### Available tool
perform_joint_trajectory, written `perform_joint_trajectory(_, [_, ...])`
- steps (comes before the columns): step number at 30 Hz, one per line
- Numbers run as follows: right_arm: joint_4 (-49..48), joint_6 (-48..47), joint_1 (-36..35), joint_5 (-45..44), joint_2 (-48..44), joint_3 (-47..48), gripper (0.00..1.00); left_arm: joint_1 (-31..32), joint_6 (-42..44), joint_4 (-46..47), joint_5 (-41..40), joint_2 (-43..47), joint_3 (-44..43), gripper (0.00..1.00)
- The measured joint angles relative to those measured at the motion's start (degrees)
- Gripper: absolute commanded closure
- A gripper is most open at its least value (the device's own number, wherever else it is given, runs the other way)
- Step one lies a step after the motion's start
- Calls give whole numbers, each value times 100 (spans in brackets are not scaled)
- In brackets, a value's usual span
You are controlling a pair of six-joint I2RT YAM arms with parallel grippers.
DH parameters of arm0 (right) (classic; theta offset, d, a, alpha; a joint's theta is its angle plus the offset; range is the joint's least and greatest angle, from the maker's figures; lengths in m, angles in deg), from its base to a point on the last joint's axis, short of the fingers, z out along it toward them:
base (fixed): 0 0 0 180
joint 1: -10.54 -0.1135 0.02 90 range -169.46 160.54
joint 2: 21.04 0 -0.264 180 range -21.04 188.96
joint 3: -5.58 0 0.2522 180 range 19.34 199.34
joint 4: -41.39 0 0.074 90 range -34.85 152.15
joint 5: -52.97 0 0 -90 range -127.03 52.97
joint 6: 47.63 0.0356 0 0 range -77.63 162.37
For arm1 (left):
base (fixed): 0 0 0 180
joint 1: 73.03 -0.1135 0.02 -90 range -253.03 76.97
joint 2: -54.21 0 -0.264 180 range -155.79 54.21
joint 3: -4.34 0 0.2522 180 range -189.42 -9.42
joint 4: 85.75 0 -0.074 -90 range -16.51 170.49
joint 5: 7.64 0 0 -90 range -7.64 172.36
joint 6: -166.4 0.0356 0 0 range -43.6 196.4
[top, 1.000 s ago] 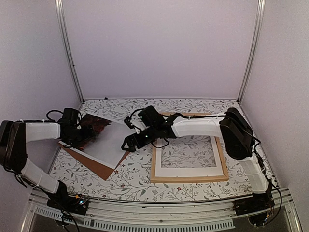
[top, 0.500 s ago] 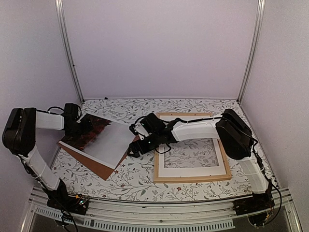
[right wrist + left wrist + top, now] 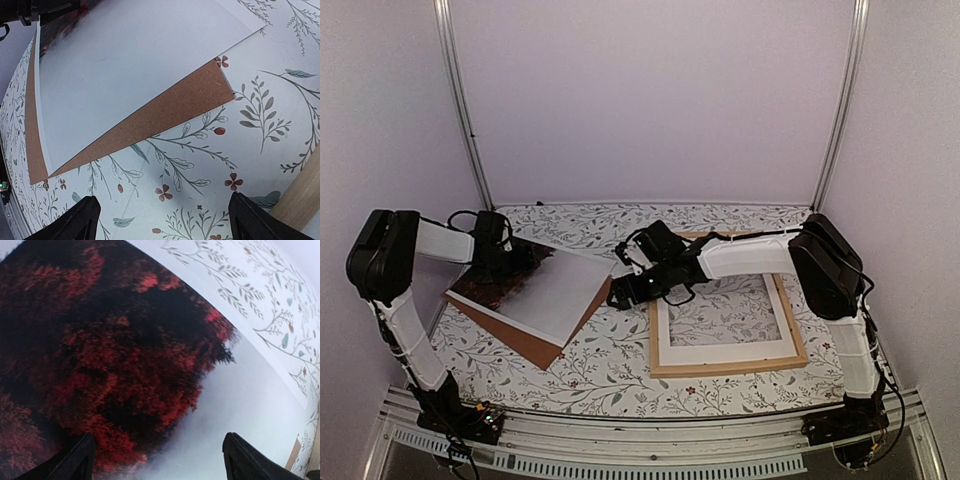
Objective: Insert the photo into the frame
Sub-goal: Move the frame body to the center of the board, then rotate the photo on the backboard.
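One frame (alongside the right hand) has slid rightward.

Toward the left edge of the table the photo lies on the backing board, my left pincer over its far-left end, while the frame with the mat in it lies toward the right edge, my right pincer between the two.
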Motion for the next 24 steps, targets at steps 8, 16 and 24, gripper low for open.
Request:
perform_joint_trajectory(8, [76,70,160,-205,-271,-144,7,682,490,-57,-131,-55,-44,11])
perform_joint_trajectory(16, [81,212,278,-192,-282,-164,7,1220,774,-291,-326,-55,-107,13])
perform_joint_trajectory(24, [-39,254,302,-188,-289,-234,7,1943,1051,-1137,-1003,-448,-789,12])
